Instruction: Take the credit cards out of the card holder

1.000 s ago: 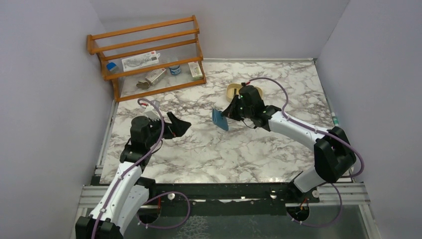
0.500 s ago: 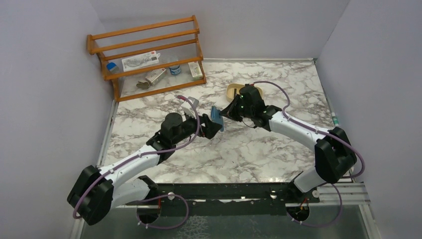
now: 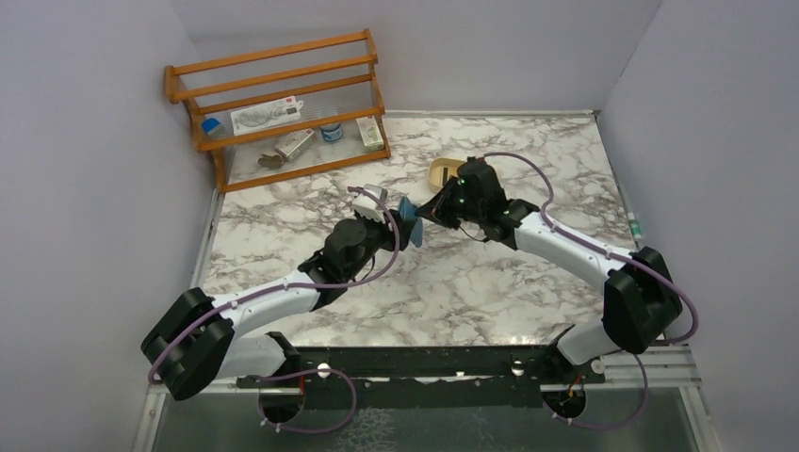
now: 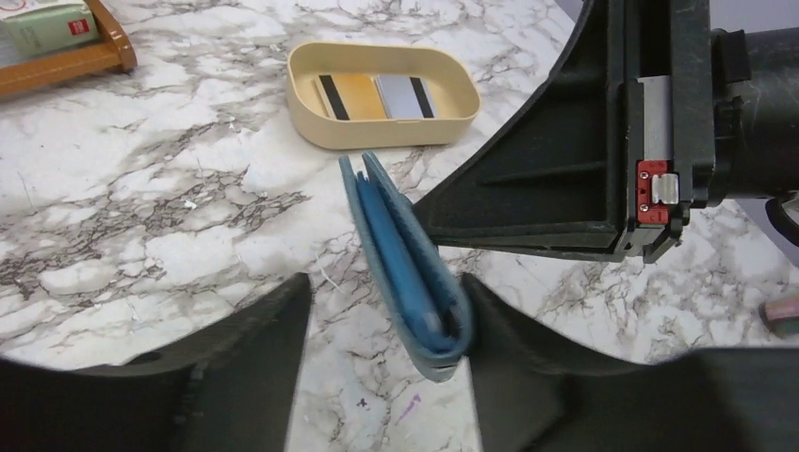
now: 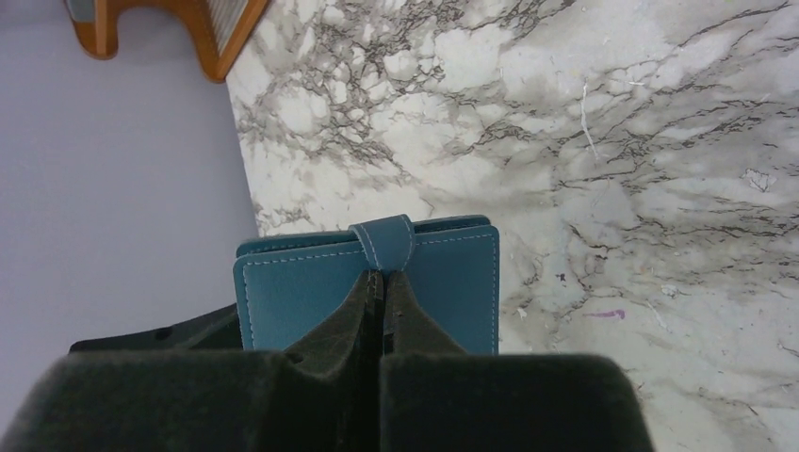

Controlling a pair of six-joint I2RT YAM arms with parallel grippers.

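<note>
— Where is the card holder?
— Over the middle of the table, a little toward the far edge. It stands upright on its narrow side between the two arms. Whether it clears the marble I cannot tell.
— Which arm has it?
— The right gripper. Its fingers are pinched together on the edge of the teal cover, just under the snap tab, which is folded over that edge.
— And the left gripper?
— Spread wide, one finger on each side of the folded end. In its wrist view the finger on the right looks to touch the cover. The other finger stands apart, with marble showing in the gap.
— Can you see cards inside?
— The covers gape slightly and a brighter blue layer shows between them. Card or lining, I cannot tell.
— Are any cards out?
— Two credit cards lie flat, side by side, in the tan tray. One is yellow, one grey, each with a dark stripe. The tray sits beyond the card holder, nearer the far edge.
— What else is there?
— A wooden rack at the far left corner, with small packets on its shelves.
</note>
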